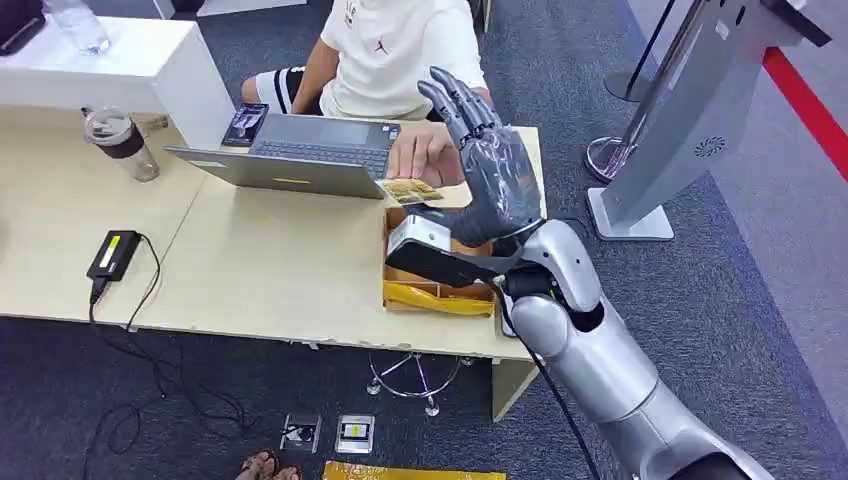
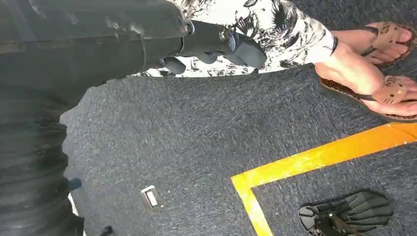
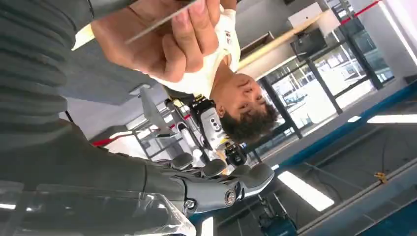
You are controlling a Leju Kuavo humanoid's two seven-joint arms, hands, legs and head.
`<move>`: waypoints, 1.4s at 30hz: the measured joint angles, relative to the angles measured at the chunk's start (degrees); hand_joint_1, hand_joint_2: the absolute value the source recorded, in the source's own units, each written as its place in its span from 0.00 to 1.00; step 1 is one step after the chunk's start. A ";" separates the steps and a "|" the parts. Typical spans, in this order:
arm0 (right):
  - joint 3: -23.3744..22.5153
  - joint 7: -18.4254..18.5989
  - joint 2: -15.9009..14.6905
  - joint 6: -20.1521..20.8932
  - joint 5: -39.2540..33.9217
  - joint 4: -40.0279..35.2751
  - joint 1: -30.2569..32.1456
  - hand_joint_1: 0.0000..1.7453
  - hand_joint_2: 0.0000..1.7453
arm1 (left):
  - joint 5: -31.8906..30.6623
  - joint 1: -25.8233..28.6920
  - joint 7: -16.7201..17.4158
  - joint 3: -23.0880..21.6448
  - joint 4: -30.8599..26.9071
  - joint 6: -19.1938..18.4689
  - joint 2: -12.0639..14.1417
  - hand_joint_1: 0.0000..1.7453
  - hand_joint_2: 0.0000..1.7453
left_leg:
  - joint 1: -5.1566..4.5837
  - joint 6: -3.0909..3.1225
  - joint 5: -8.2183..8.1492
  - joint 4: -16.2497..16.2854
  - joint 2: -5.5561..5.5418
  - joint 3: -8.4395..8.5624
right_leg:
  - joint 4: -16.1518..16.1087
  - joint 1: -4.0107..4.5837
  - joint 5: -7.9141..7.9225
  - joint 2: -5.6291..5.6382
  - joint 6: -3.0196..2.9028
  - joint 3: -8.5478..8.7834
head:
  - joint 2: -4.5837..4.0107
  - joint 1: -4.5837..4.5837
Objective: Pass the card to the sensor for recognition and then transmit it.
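- The card [image 1: 408, 190] is held by a person's hand [image 1: 425, 155] just above the table [image 1: 270, 265], beside the laptop [image 1: 300, 155].
- The right hand [image 1: 490, 165] is raised close beside the card, fingers straight and spread, holding nothing.
- The left hand [image 2: 216, 44] hangs over the carpet [image 2: 196, 137], fingers open and extended, nothing in them.
- A brown cardboard box [image 1: 440, 295] sits below the right wrist.

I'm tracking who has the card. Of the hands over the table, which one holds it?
The person's hand, beside the laptop, pinches the card. The robot's right hand is raised with fingers spread, holding nothing.
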 joint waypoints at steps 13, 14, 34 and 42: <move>1.64 1.46 0.50 1.68 0.87 1.25 0.01 1.00 1.00 | -0.98 -0.02 -1.36 -1.11 0.00 0.00 0.04 0.00 1.00 | 0.00 0.00 0.00 0.00 0.02 0.02 | 0.00 0.00 0.00 0.03 0.00 0.00 | 0.00 0.00; 1.79 1.57 0.50 1.84 0.92 1.25 0.03 1.00 1.00 | -1.05 -0.02 -1.51 -1.16 0.00 -0.02 0.04 0.00 1.00 | 0.00 0.00 0.00 0.00 0.02 0.03 | 0.00 0.00 0.00 0.03 0.00 0.00 | 0.00 0.00; 1.11 7.04 0.46 -3.96 -6.34 -0.61 7.77 1.00 1.00 | 1.60 -0.02 0.77 -2.27 0.00 0.07 0.20 0.00 1.00 | 0.00 -0.02 -0.01 0.00 0.11 0.05 | -0.01 0.00 0.00 0.10 0.00 -0.03 | 0.00 0.00; -1.97 3.78 -0.02 -14.93 -17.78 5.45 11.78 1.00 1.00 | 3.12 -0.02 2.66 -2.29 0.00 0.44 0.15 0.00 1.00 | 0.00 -0.02 -0.02 0.00 0.13 0.04 | -0.01 0.00 0.00 0.13 0.00 -0.03 | 0.00 0.00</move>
